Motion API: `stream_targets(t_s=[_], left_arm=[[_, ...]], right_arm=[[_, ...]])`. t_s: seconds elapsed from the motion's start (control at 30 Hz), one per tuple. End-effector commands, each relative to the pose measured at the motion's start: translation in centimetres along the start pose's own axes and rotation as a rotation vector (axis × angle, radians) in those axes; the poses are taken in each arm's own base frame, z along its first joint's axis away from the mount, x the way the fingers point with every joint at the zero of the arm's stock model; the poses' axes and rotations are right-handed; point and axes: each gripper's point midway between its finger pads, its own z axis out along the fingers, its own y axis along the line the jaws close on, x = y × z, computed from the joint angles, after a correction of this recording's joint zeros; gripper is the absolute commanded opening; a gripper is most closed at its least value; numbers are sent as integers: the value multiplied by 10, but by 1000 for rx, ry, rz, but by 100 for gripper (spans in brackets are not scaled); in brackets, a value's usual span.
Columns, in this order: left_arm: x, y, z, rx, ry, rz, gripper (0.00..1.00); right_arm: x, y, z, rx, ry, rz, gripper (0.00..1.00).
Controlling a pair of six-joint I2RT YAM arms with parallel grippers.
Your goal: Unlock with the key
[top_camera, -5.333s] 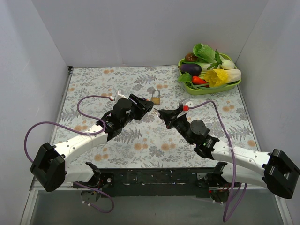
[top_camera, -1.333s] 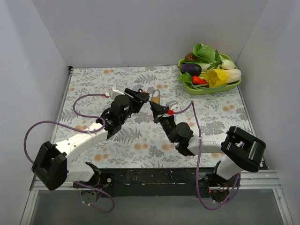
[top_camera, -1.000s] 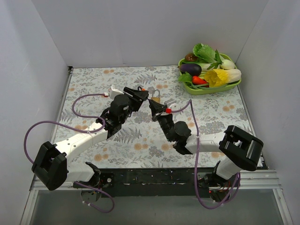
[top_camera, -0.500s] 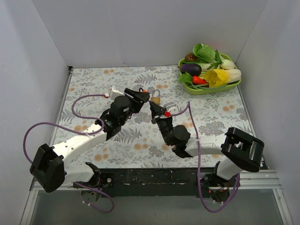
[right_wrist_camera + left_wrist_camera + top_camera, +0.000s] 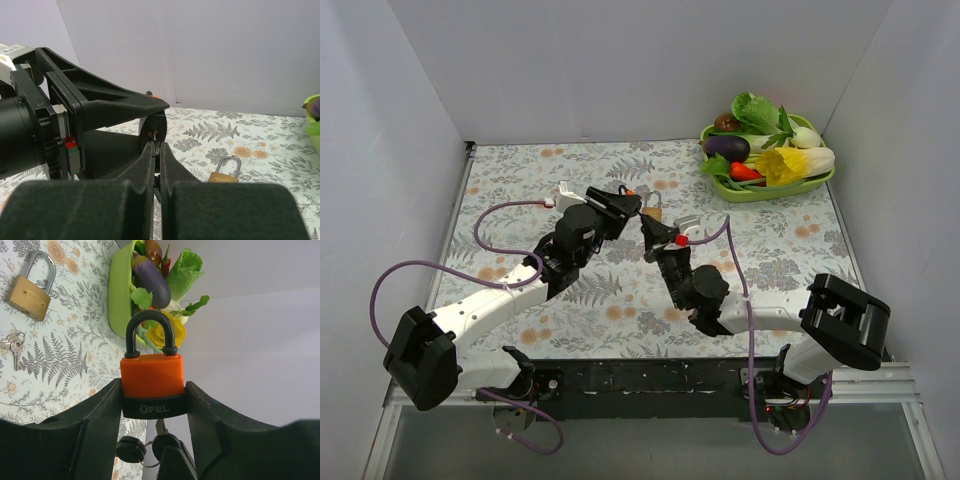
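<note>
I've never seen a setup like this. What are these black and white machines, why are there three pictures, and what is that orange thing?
These are two robot arms bolted to the near edge of a table covered with a leafy-patterned cloth. The wide picture comes from a fixed camera above and behind them. The other two come from a small camera on each wrist, so each shows that arm's own fingers.

The left gripper clamps an orange padlock by its sides, with the shackle closed. The right gripper is pinched shut on a key, whose blade meets the lock's underside.

Lying on the table are a brass padlock, a small bunch of keys and a green tray of vegetables.
</note>
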Motion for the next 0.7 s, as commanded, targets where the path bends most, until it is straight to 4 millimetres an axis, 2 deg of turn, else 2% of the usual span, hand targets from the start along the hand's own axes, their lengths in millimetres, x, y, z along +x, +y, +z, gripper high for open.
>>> stream_targets(t_s=[0.0,0.03,0.13,0.3,0.5,0.67], left_arm=[[11,-89,-25,7,259,-1294,0],[14,-90,-25,6,266,-1294,0],[19,-94,-22,7,282,-1293,0],[25,-92,-21,4,298,-1297,0],[31,-93,-24,2,315,-1300,0],[22,-97,-29,26,279,-1286,0]], right_arm=[[-29,13,17,-9,-100,117,1],[-14,16,19,-11,-74,112,1],[-2,26,21,-42,-52,150,1],[-15,29,26,-49,-78,158,1],[-21,16,37,-15,-103,163,1],[-7,-4,35,68,-68,138,1]])
